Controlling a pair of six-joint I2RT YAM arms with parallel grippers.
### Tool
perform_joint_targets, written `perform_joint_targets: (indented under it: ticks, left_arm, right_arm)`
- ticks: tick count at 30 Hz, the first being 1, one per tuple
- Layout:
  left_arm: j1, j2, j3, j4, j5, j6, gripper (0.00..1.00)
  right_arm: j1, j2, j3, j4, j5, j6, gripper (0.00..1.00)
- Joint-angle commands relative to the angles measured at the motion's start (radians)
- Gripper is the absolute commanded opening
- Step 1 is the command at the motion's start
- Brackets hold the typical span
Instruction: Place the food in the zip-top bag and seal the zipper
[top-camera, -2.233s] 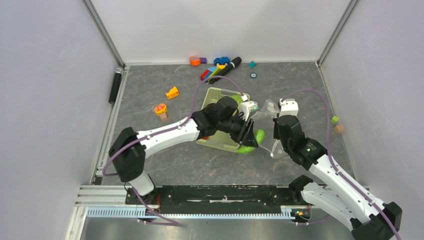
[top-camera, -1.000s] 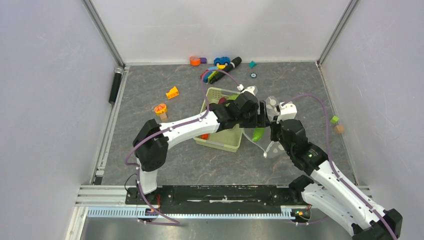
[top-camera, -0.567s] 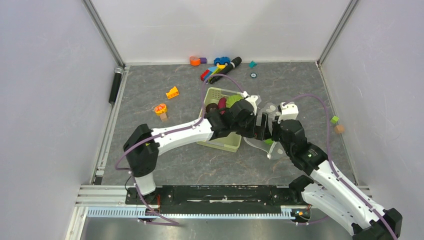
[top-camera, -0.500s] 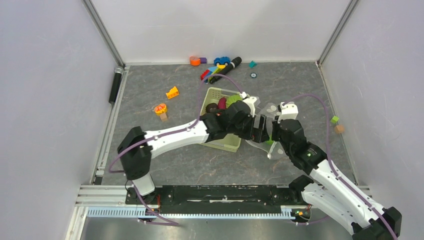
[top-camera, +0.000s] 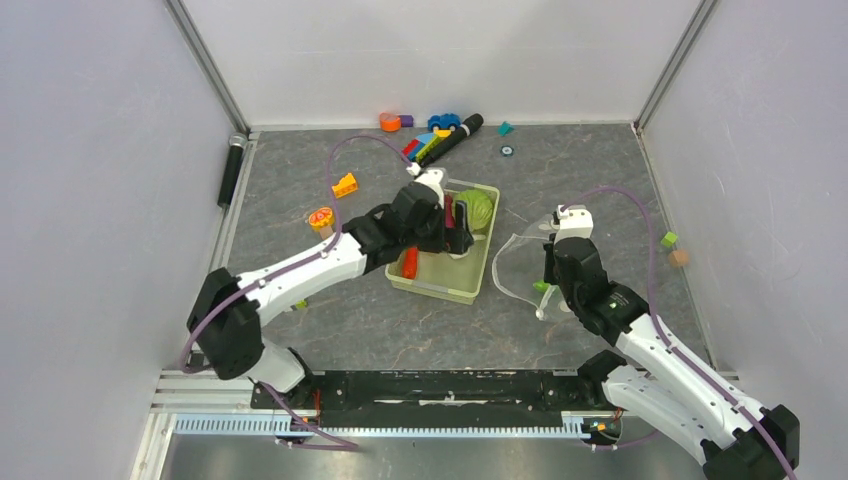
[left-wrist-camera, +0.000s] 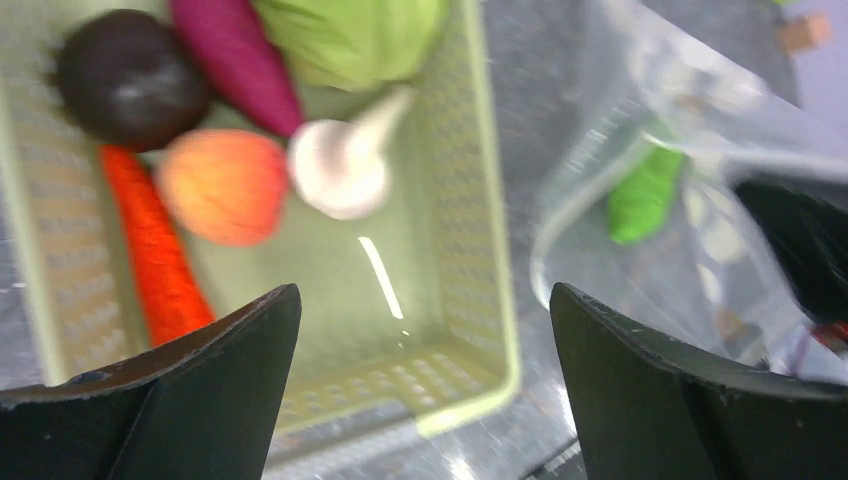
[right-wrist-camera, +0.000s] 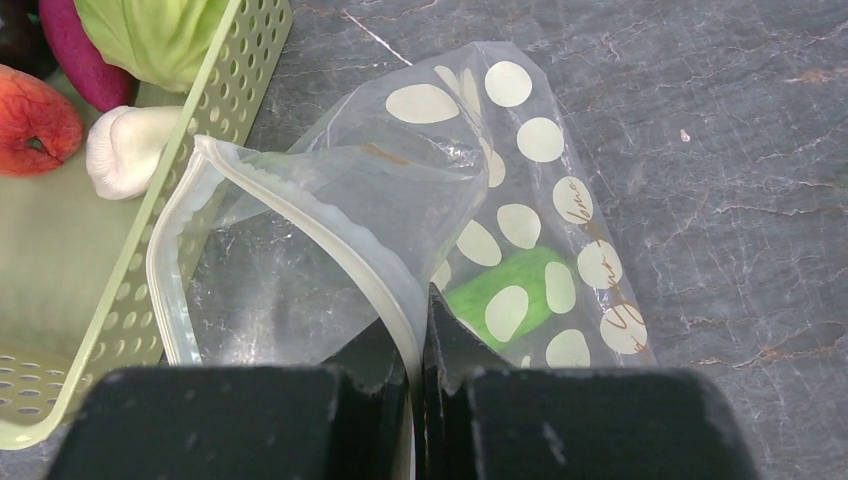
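Note:
The clear dotted zip-top bag (top-camera: 520, 265) lies right of the pale green basket (top-camera: 440, 285), its mouth held up and open. My right gripper (right-wrist-camera: 418, 330) is shut on the bag's zipper (right-wrist-camera: 330, 240) strip. A green cucumber (right-wrist-camera: 505, 290) lies inside the bag. My left gripper (left-wrist-camera: 425, 300) hangs open and empty over the middle of the basket. In the basket lie the cabbage (left-wrist-camera: 350, 35), eggplant (left-wrist-camera: 235, 60), maroon ball (left-wrist-camera: 130, 80), peach (left-wrist-camera: 225, 185), carrot (left-wrist-camera: 150, 250) and white piece (left-wrist-camera: 345, 165).
Building-block toys (top-camera: 430, 140) cluster at the back wall. A yellow block (top-camera: 345, 185) and an orange-topped piece (top-camera: 321, 218) sit left of the basket. Two small cubes (top-camera: 672, 248) lie by the right wall, and a black cylinder (top-camera: 231, 170) along the left rail.
My left gripper carried the cucumber into the bag's mouth, opened, and drew back left over the basket. The cucumber stays in the bag. The right gripper kept its hold.

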Motion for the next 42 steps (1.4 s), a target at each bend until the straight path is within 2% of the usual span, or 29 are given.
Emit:
perform_joint_targets:
  ticks: [1,6,18,21,30,36,39,42]
  left_arm:
    - [0.115,0.102,0.016,-0.008,-0.028,0.066,1.00]
    - [0.214,0.179,0.022,0.053,0.041,0.077,1.00]
    - [0.216,0.337,0.122,0.010,-0.025,0.111,0.97]
    - [0.216,0.353,0.124,0.009,-0.036,0.111,0.88]
    - [0.216,0.401,0.132,-0.006,-0.037,0.121,0.70]
    - [0.215,0.366,0.123,-0.005,-0.030,0.124,0.34]
    - [0.214,0.317,0.107,-0.002,0.008,0.118,0.26]
    - [0.206,0.244,0.068,0.035,0.052,0.113,0.24]
  right_arm:
    - [0.005,-0.007,0.030,0.014,0.031,0.008,0.08]
    - [0.005,-0.012,0.031,0.013,0.032,0.004,0.08]
    - [0.006,-0.003,0.032,0.015,0.042,0.000,0.08]
    - [0.005,0.000,0.032,0.014,0.037,0.000,0.08]
    - [0.005,0.004,0.032,0.015,0.042,0.001,0.08]
    - [0.005,-0.002,0.029,0.014,0.040,0.001,0.08]
    - [0.005,-0.003,0.027,0.014,0.037,0.001,0.08]
    - [0.005,-0.004,0.029,0.014,0.036,0.001,0.08]
